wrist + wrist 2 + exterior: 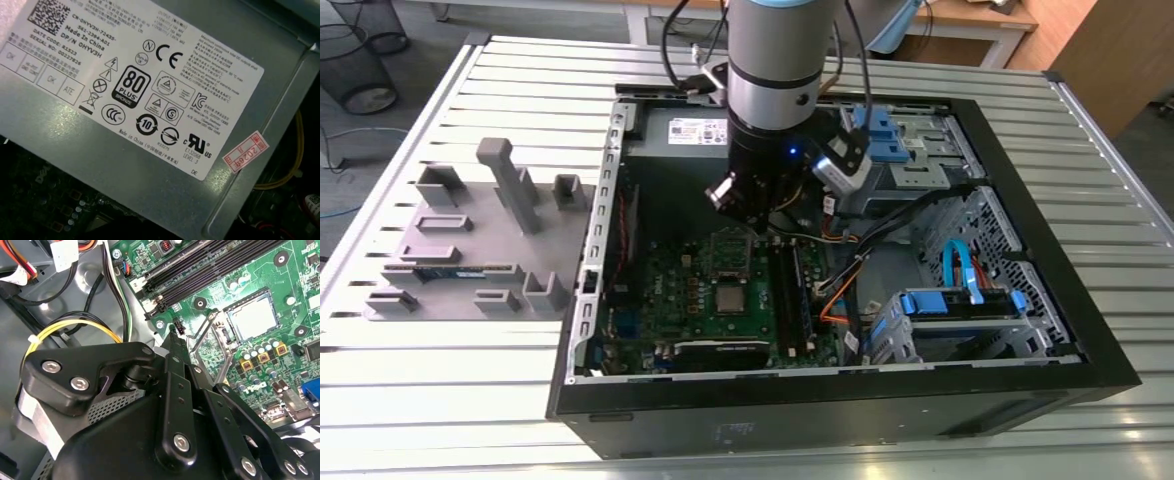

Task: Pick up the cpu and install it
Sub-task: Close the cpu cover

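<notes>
The cpu point(724, 298) lies flat in the metal-framed socket point(726, 281) on the green motherboard, silver top up. In the second wrist view the cpu point(252, 316) sits square inside the socket frame point(227, 342), with a thin wire lever point(200, 332) standing beside it. My gripper point(750, 228) hangs inside the open computer case, above the board and a little beyond the socket toward the power supply. In the second wrist view the gripper point(174, 337) tapers to one narrow tip, shut, with nothing in it.
The black case wall point(854, 395) rings the work area. Empty memory slots point(210, 265) run beside the socket. The power supply point(140, 90) lies close behind the gripper. Cables point(854, 270) and a blue drive cage point(947, 310) are on the exterior view's right. A grey fixture point(520, 200) holding a green memory stick point(454, 270) is on its left.
</notes>
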Controlling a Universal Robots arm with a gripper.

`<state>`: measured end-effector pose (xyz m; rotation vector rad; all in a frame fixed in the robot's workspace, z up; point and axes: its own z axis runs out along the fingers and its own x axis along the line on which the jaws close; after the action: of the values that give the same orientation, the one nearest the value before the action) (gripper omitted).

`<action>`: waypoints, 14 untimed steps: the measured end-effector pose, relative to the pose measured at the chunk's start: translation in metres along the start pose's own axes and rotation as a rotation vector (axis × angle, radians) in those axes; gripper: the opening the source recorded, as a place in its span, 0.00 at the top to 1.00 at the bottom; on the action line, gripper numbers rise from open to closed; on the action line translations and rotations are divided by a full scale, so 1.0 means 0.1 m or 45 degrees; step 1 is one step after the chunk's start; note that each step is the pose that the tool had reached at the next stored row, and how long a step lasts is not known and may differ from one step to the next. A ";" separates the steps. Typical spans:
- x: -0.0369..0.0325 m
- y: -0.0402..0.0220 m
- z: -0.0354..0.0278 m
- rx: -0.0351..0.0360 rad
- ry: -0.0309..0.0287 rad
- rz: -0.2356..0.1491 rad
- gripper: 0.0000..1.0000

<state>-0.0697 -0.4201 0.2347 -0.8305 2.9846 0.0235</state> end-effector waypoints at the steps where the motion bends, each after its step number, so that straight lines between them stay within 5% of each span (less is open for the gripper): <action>1: 0.000 0.000 -0.001 -0.0003 0.0001 -0.007 0.89; 14: 0.004 -0.008 -0.015 0.0036 0.0044 -0.055 0.89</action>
<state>-0.0697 -0.4210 0.2362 -0.8957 2.9681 0.0164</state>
